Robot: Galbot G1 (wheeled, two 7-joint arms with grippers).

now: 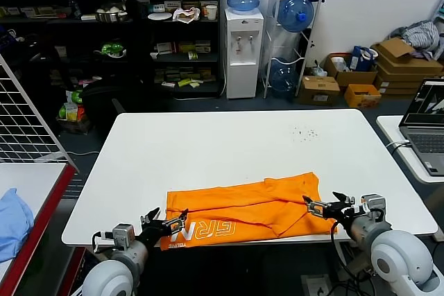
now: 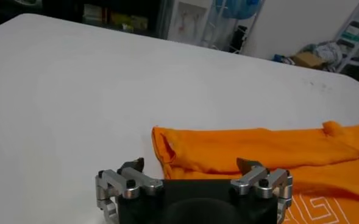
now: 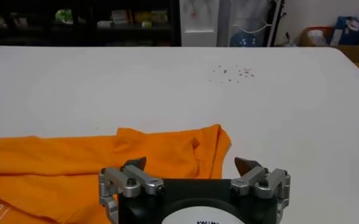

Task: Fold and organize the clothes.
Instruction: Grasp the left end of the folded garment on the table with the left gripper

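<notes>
At the counter's near edge, the left gripper (image 1: 166, 224) and right gripper (image 1: 320, 206) are seen with fingers spread, nothing grasped. Between them the orange T-shirt (image 1: 257, 209) is laid folded lengthwise, lettering at its near-left corner. Beyond, the white counter (image 1: 229, 143) is seen.

Even, bright indoor light falls on the white table (image 1: 208, 150) with soft glare and faint shadows, while dark shelves (image 1: 104, 32) behind stay dim and wrist views blur far off.
</notes>
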